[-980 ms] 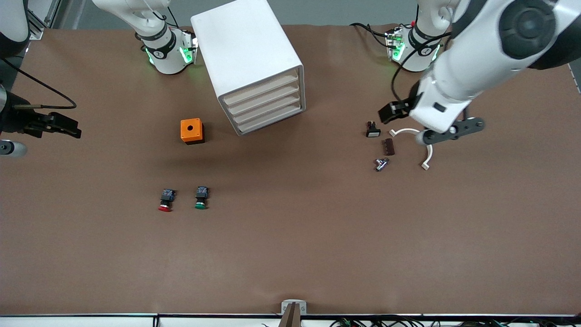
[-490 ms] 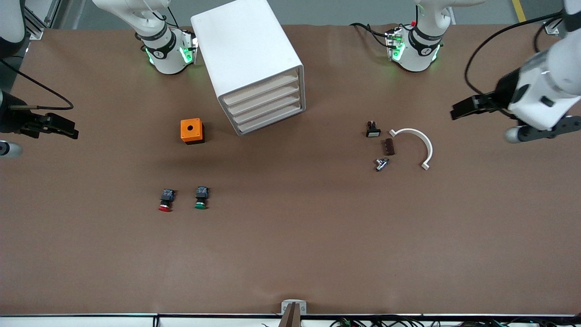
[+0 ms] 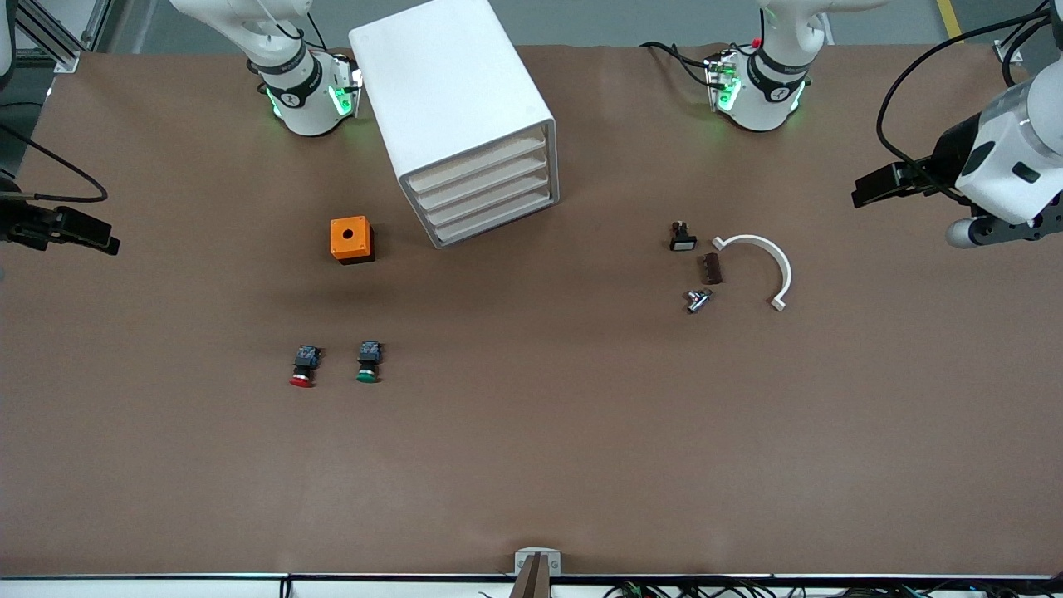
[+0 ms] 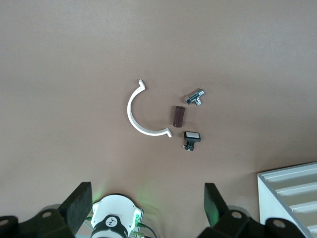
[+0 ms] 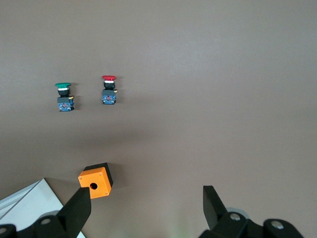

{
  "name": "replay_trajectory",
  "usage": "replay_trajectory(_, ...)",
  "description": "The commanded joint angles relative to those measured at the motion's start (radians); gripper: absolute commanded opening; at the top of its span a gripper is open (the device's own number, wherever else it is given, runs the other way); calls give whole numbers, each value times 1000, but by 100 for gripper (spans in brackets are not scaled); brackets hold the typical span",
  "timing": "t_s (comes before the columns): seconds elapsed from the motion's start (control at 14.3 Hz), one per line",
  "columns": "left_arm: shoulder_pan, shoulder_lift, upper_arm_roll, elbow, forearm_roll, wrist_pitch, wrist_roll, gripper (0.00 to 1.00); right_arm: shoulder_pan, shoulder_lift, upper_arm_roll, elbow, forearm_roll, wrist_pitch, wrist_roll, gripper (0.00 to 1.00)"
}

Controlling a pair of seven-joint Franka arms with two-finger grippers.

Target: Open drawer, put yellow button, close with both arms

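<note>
Finds the left gripper (image 4: 147,206) spread wide with nothing between its fingers (image 4: 79,203), up in the air over the left arm's end of the table (image 3: 531,465). Looks down from it on a white curved clip (image 4: 136,111), a brown block (image 4: 178,115) just beside the clip, a small metal fitting (image 4: 195,97) and a white-faced switch (image 4: 191,137), all lying close together on the brown surface.

Finds the right gripper (image 5: 146,208) likewise released and empty, high over the right arm's end of the table. Looks down from there on an orange box (image 5: 95,181) with a round hole in its top, plus a red button (image 5: 108,89) and a green button (image 5: 64,96) side by side, nearer to the front camera than the box.

Places the white cabinet (image 3: 453,108) between the two arm bases, standing askew. Shows the drawer (image 3: 479,164), uppermost of four, pushed in flush with those below. Sees no yellow button.
</note>
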Motion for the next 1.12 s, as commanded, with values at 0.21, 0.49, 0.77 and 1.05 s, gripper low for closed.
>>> replay_trajectory(0.21, -35, -115, 62, -210, 19, 182, 45, 99, -9, -4, 15, -3, 0, -12, 3, 100)
replay_trajectory(0.49, -32, -118, 56, -211, 25, 312, 45, 99, -12, -60, 13, -54, 23, -9, 3, 100)
replay_trajectory(0.77, -32, -107, 56, -179, 25, 361, 46, 99, -14, -132, 12, -132, 23, 4, 1, 100)
replay_trajectory(1.05, -33, -78, 58, -123, 28, 361, 45, 99, -11, -181, 12, -169, 22, 13, 1, 100)
